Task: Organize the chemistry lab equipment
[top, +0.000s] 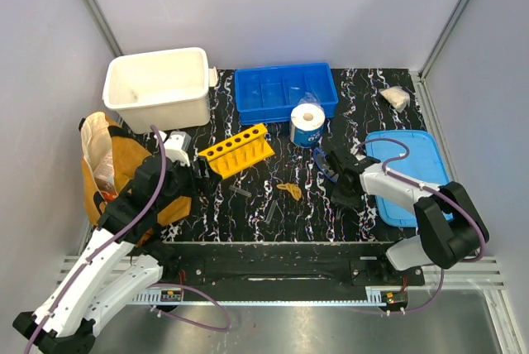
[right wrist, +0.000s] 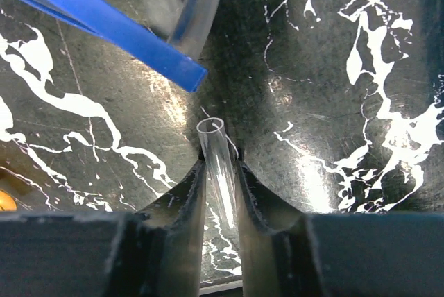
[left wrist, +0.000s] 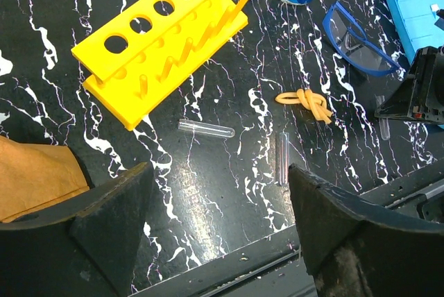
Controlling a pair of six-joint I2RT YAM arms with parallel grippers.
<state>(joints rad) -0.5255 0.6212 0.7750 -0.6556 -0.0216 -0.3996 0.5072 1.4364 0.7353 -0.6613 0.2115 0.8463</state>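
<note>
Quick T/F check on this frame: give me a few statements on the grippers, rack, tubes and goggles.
1. The left gripper is open and empty. True.
2. The yellow rack has tubes standing in its holes. False: the rack's holes are empty, and loose tubes lie on the table.
3. The right gripper pinches a clear tube between its fingers. True.
4. The goggles sit in the blue tray. False: the goggles lie on the table beside the right gripper.
</note>
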